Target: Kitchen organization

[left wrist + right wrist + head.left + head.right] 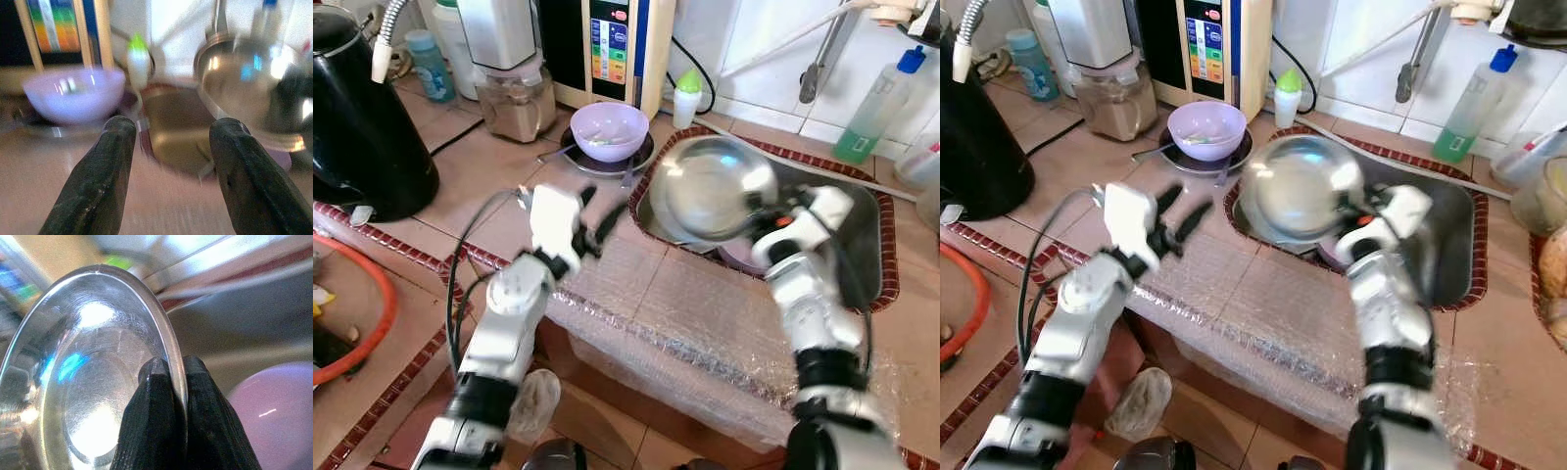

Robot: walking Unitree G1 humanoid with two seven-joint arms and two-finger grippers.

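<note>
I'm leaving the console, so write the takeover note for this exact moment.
Right pincer: shut on the rim of the steel bowl, which it holds tilted above the sink.
Left pincer: open, not holding anything, over the counter left of the sink, pointing toward the lilac bowl.
Lilac bowl sits on a dark plate by the microwave. Another lilac dish lies in the sink under the steel bowl.
Done: steel bowl lifted. Left: set it down; the lilac dishes are not yet picked up.
</note>
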